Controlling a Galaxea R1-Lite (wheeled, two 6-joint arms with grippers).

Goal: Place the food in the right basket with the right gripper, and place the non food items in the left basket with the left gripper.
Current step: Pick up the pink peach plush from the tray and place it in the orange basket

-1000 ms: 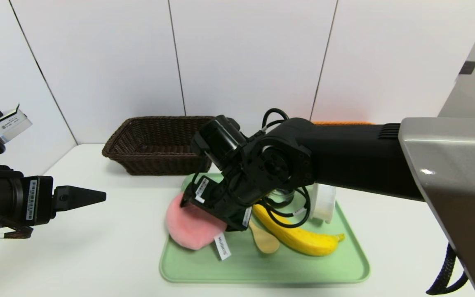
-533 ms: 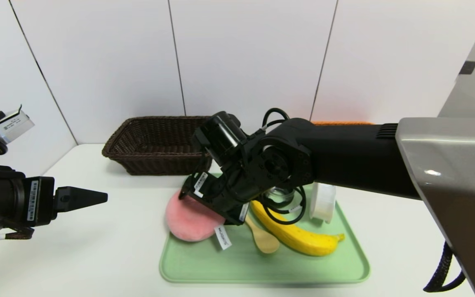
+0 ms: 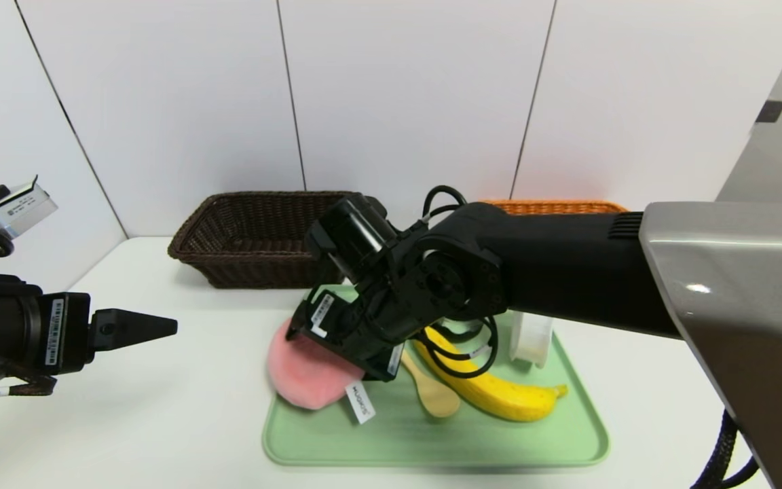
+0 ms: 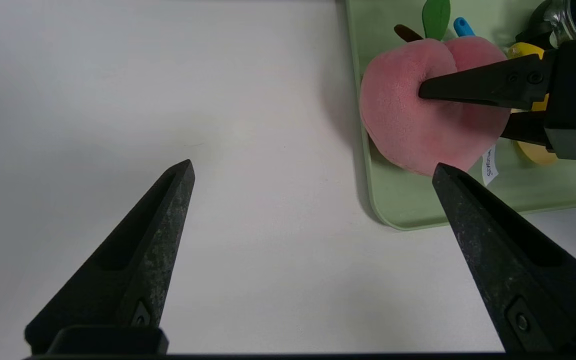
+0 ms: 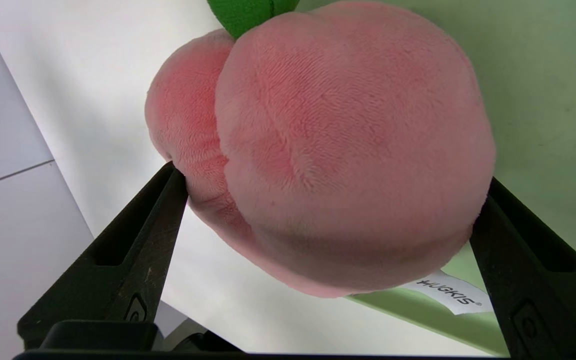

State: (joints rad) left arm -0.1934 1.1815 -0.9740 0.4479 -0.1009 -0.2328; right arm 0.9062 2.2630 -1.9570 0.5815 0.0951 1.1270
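The pink plush peach (image 3: 299, 375) (image 5: 343, 150) lies at the left edge of the green tray (image 3: 432, 441), overhanging its rim. My right gripper (image 5: 333, 176) stands open astride it, and both fingers touch its sides. The yellow banana (image 3: 493, 394), the tan spoon (image 3: 435, 397) and the white tape roll (image 3: 532, 336) lie on the tray behind my right wrist. The glass cup is hidden by that arm. My left gripper (image 3: 160, 326) (image 4: 314, 169) hovers open and empty over the bare table left of the tray. The dark left basket (image 3: 228, 204) and the orange right basket (image 3: 554, 206) stand at the back.
The white table runs to a tiled wall behind the baskets. My right arm crosses over the back half of the tray and covers most of the orange basket.
My right gripper has shifted slightly left, and the peach has slid with it toward the tray's left rim. The arm sits lower, so more of the orange basket shows. The left arm is unmoved.
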